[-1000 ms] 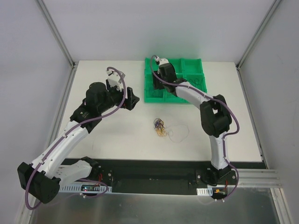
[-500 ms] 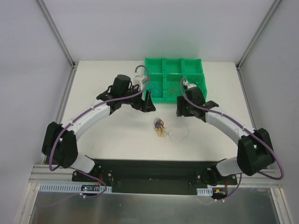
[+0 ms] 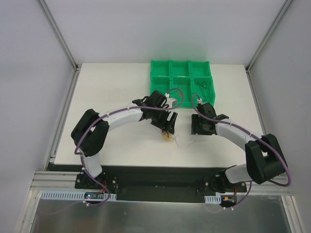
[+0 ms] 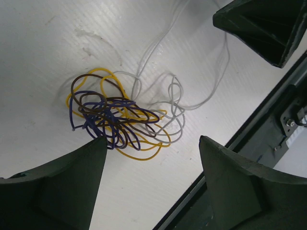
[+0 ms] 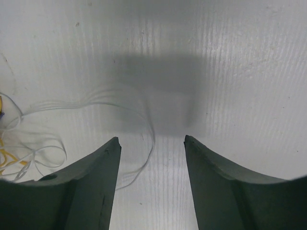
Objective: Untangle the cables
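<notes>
- Cables (image 4: 120, 117): 1 knot, lying on the white table (image 3: 112, 92) near its front middle. 4 colours can be counted in the left wrist view: yellow, brown, purple and white.
- White strand (image 5: 120, 103): 1 long loose loop trails from the knot toward the right side, flat on the table.
- Loose wires (image 3: 206, 89): a few thin dark ones lie in the near right compartment of the bin; the number cannot be told.
- Left gripper (image 4: 152, 143): fingers spread wide, nothing between them. It points down over the knot, and the purple loops reach the tip of 1 finger.
- Right gripper (image 5: 151, 140): fingers spread wide and empty, low over bare table just right of the knot. The white strand curves past 1 fingertip.
- Left arm (image 3: 116, 116): 1, sweeping in an arc from its base to the table middle, wrist bent downward.
- Right arm (image 3: 233, 133): 1, elbow out to the right, forearm reaching toward the centre.
- Bin (image 3: 180, 62): 1, green, 6 compartments, at the far edge of the table, well apart from the knot.
</notes>
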Controlling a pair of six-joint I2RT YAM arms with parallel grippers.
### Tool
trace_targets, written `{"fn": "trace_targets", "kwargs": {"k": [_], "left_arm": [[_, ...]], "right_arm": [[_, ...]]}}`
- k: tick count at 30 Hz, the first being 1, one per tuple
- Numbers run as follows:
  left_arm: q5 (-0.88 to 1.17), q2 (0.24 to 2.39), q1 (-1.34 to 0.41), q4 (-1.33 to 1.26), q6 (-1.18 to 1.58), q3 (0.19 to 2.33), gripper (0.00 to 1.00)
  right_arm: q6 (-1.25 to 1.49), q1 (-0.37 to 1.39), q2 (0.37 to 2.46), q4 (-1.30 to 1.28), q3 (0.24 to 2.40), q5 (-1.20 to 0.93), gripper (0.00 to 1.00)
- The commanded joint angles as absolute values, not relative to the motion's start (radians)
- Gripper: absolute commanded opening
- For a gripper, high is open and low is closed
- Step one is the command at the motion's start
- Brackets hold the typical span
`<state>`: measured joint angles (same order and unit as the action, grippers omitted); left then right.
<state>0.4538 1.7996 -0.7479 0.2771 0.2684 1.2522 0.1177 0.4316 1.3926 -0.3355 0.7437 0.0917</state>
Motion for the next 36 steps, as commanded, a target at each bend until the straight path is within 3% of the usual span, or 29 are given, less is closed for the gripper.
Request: {"fn": "trace_targets", "kwargs": {"k": [1, 6, 8, 12, 14, 15, 20, 21, 28, 36], "left_arm": [[0.322, 1.828, -0.758, 0.318, 0.232, 1.295, 0.75], [0.284, 1.855, -0.758, 0.322, 0.227, 1.304, 0.68], [0.278, 1.864, -0.756, 0.324, 0.229, 1.308, 0.65], [0.235, 1.881, -0.759, 0.345, 0.233, 1.315, 0.53], [0.187, 1.887, -0.759, 0.371, 0.23, 1.328, 0.43], [0.151, 1.888, -0.759, 0.392, 0.223, 1.339, 0.37], [-0.118, 1.865, -0.756, 0.491, 0.173, 1.387, 0.02], [-0.162, 1.849, -0.756, 0.497, 0.163, 1.388, 0.0], [-0.383, 1.678, -0.73, 0.502, 0.112, 1.338, 0.0], [-0.439, 1.54, -0.687, 0.494, 0.103, 1.276, 0.0]], "right_arm": [[0.092, 0.439, 1.43, -0.276, 0.758, 0.109, 0.56], [0.095, 0.46, 1.48, -0.219, 0.768, 0.113, 0.54], [0.1, 0.469, 1.508, -0.219, 0.791, 0.139, 0.48], [0.112, 0.503, 1.542, -0.229, 0.818, 0.215, 0.23], [0.12, 0.535, 1.536, -0.23, 0.818, 0.271, 0.03], [0.126, 0.554, 1.511, -0.23, 0.812, 0.3, 0.01], [0.149, 0.592, 1.318, -0.242, 0.762, 0.428, 0.01], [0.15, 0.594, 1.268, -0.248, 0.752, 0.452, 0.01], [0.159, 0.523, 0.93, -0.382, 0.71, 0.606, 0.01], [0.135, 0.408, 0.658, -0.492, 0.755, 0.612, 0.01]]}}
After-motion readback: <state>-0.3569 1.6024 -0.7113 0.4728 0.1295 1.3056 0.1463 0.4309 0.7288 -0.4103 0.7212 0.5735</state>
